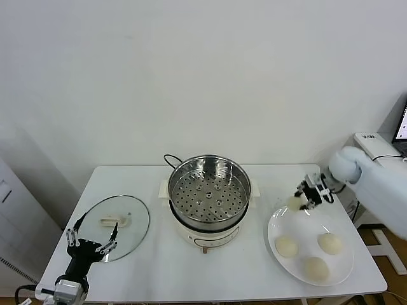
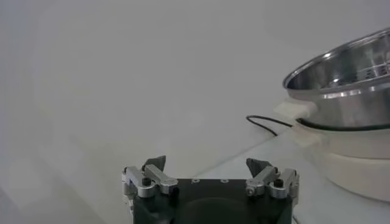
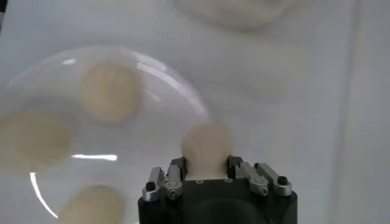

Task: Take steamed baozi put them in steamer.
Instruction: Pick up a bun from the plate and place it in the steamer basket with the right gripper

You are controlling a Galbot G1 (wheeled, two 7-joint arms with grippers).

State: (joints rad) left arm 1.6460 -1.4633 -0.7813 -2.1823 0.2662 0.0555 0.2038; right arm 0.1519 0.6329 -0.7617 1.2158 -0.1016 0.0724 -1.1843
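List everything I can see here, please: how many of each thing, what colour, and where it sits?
steamed baozi: four, cream-white; three lie on the plate, one is held above the plate's far edge.
steamer: one, shiny steel basket with a holed floor on a white cooker base, at the middle of the table; nothing in it.
plate: one, white, on the table's right side.
glass lid: one, clear with a white handle, lying flat on the table's left side.
cord: one, black, behind the steamer.
table: one, white.
left gripper: black and silver, open, parked at the lid's near edge.
right gripper: black and silver, shut on the lifted bun.
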